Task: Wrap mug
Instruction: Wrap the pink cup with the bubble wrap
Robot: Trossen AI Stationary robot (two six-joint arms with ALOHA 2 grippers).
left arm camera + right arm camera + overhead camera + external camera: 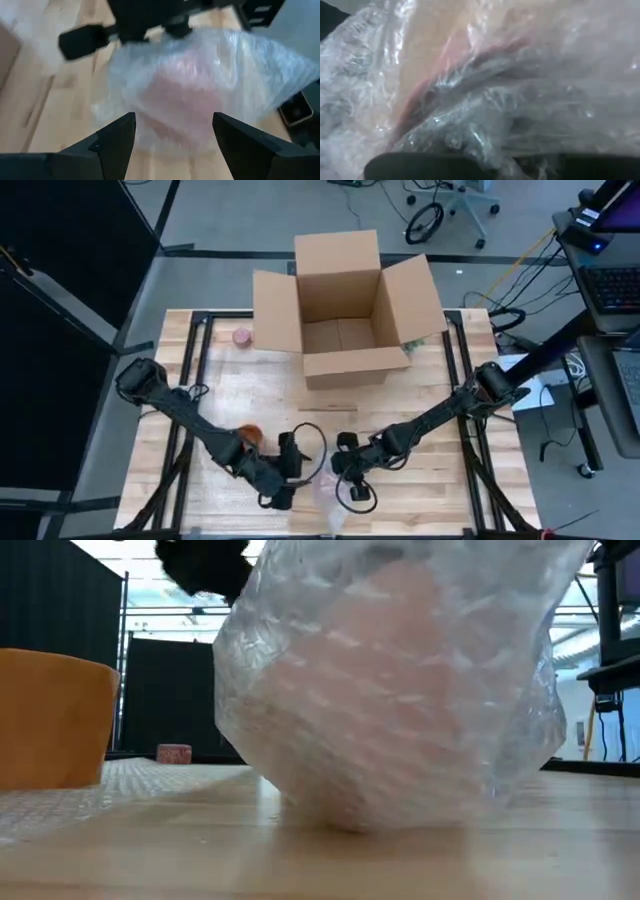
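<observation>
A pink mug bundled in clear bubble wrap [390,690] sits near the table's front edge, between my two grippers [330,488]. It is tilted, with its lower edge [340,822] on the wood. My left gripper [174,125] is open just to the bundle's left, its two fingers spread in front of it; whether they touch it I cannot tell. My right gripper [348,470] is at the bundle's right and upper side, shut on the wrap. My right gripper holds the bubble wrap at the bundle's upper part [165,37], coming from the table's right. In its own wrist view the wrap [485,100] lies over the fingers and hides the place of contact. The bundle leans, its lower edge on the table.
An orange mug [250,435] stands just left of my left gripper. A loose sheet of bubble wrap [100,790] lies on the table by it. An open cardboard box [345,310] stands at the far middle, a small pink object [242,336] to its left.
</observation>
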